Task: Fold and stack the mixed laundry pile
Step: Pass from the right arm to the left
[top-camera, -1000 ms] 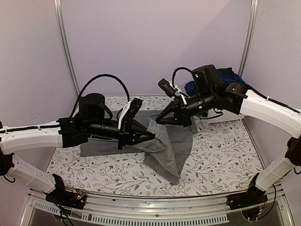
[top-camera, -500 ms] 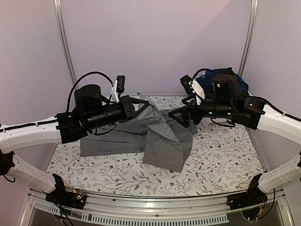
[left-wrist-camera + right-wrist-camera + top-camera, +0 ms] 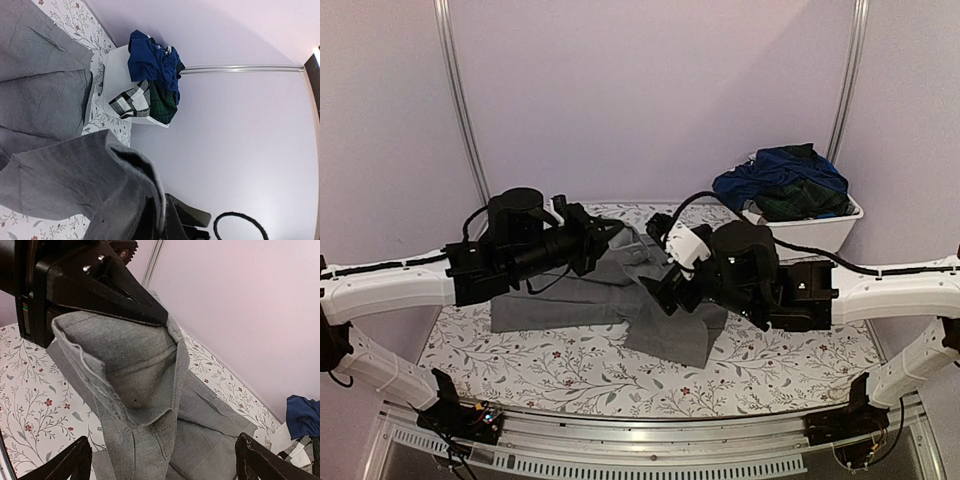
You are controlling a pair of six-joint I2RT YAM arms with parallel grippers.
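step: folding grey garment. left gripper pinching its raised edge, rest spread on table below. right gripper spread wide, empty, hanging fold just ahead. remaining pile in white bin behind it. next: likely right grips free corner.

The grey garment hides part of the left fingers.

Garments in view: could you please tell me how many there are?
4: a grey garment on the table, a blue one, a green plaid one and a black-and-white checked one in the bin; others may be hidden.
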